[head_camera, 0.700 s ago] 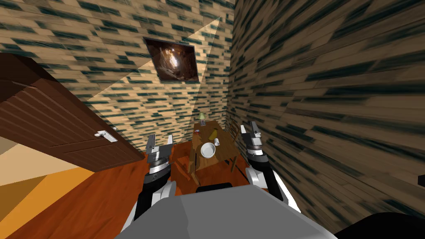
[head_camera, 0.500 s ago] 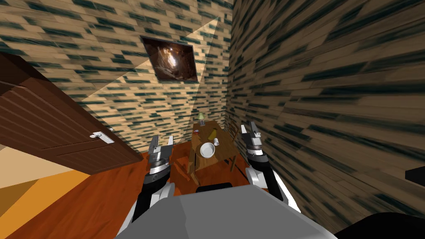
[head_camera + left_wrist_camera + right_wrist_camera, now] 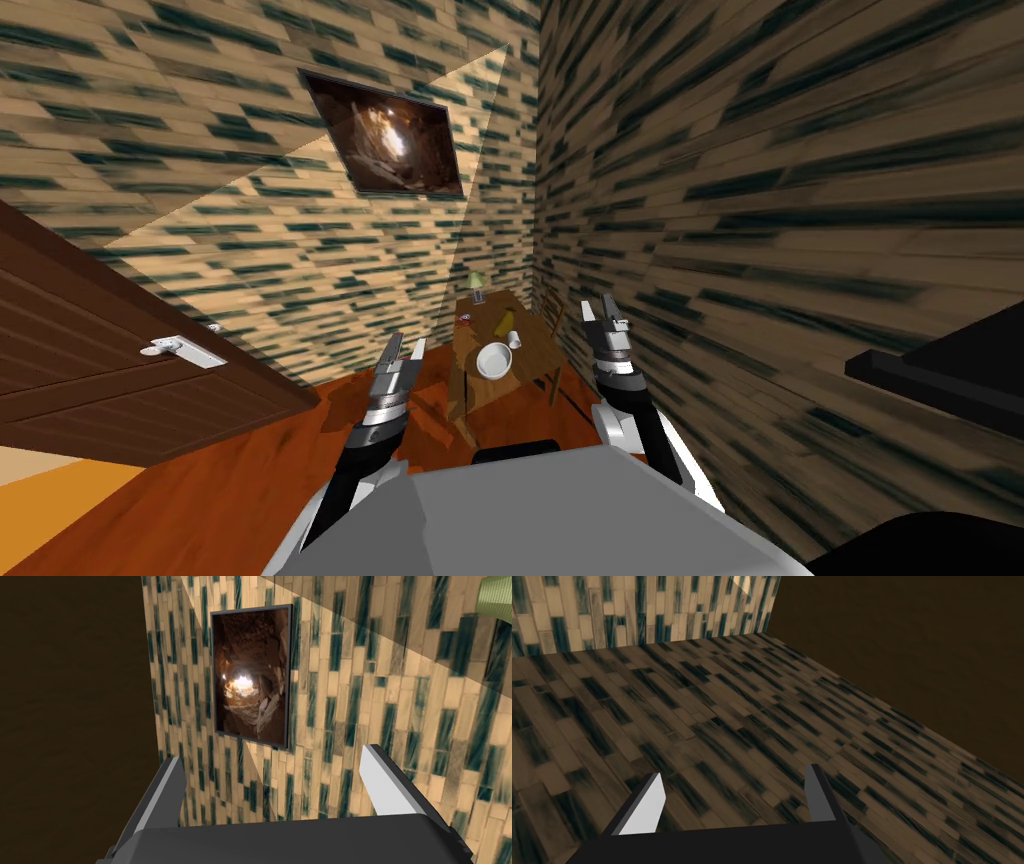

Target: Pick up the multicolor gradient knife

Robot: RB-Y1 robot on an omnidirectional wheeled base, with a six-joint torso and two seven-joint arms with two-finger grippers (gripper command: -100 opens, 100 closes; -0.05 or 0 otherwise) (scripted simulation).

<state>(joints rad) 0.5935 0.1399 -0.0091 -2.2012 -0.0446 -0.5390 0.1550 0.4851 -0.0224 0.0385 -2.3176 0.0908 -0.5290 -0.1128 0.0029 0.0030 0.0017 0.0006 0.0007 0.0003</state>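
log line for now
table ahead, bowl on it, unreached | left gripper open, empty | right gripper open, empty

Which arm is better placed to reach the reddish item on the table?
Probably left. The reddish item, maybe the knife, lies by the table's left edge, nearer the open left gripper than the right gripper.

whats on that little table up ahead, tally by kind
white bowl: 1
white cup: 1
yellowish long thing: 1
green-shaded lamp: 1
small reddish thing, too small to name: 1
total: 5 on the table
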